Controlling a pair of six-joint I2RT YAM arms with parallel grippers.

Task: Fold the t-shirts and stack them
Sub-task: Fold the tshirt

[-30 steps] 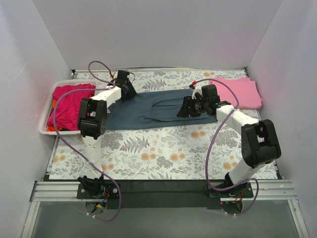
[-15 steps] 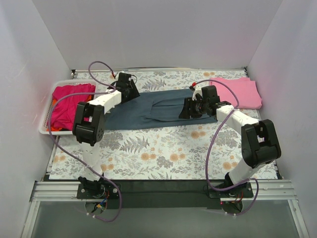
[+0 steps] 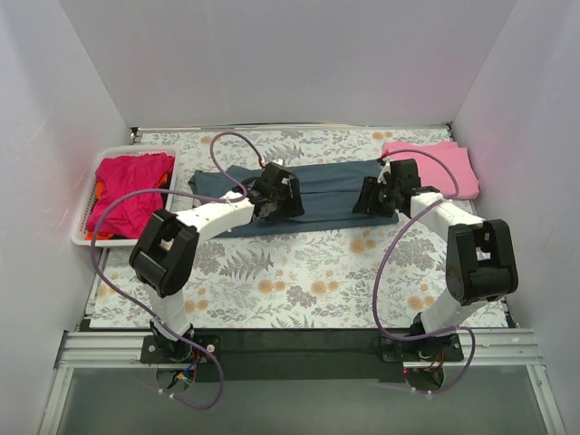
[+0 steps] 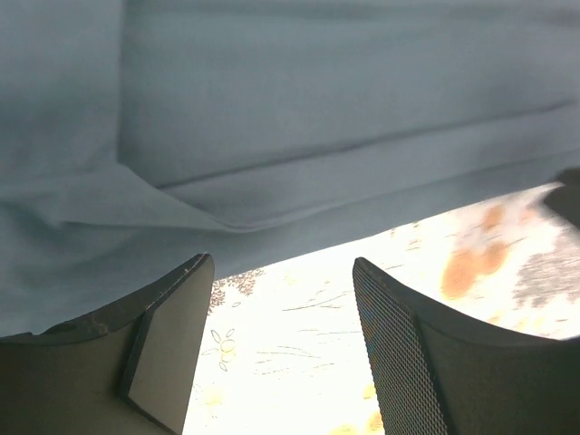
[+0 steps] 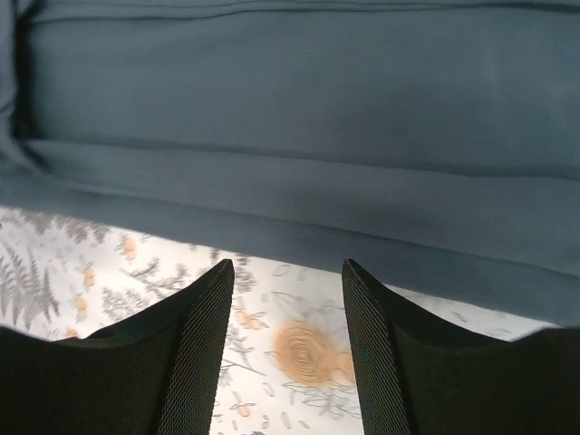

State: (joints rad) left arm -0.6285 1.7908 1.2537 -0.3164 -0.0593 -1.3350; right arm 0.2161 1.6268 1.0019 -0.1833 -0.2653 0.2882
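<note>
The dark slate blue-grey t-shirt (image 3: 331, 186) lies folded lengthwise into a long strip across the back middle of the floral table. My left gripper (image 3: 281, 201) is open and empty at the strip's near edge, left of its middle. In the left wrist view the gripper (image 4: 281, 265) hovers over bare tablecloth just short of the shirt's hem (image 4: 317, 109). My right gripper (image 3: 370, 198) is open and empty at the strip's right end. The right wrist view shows it (image 5: 287, 265) just before the shirt's near edge (image 5: 299, 118). A folded light pink t-shirt (image 3: 437, 166) lies at the back right.
A white slotted basket (image 3: 83, 213) at the left wall holds a magenta shirt (image 3: 131, 190) with an orange-red one (image 3: 94, 237) showing at its near corner. White walls close in the table on three sides. The floral tablecloth (image 3: 299, 272) covers the near half.
My left gripper has swung from the shirt's far-left corner to its near edge by the middle. My right gripper has shifted right to the shirt's right end. The shirt lies about as wide as before.
</note>
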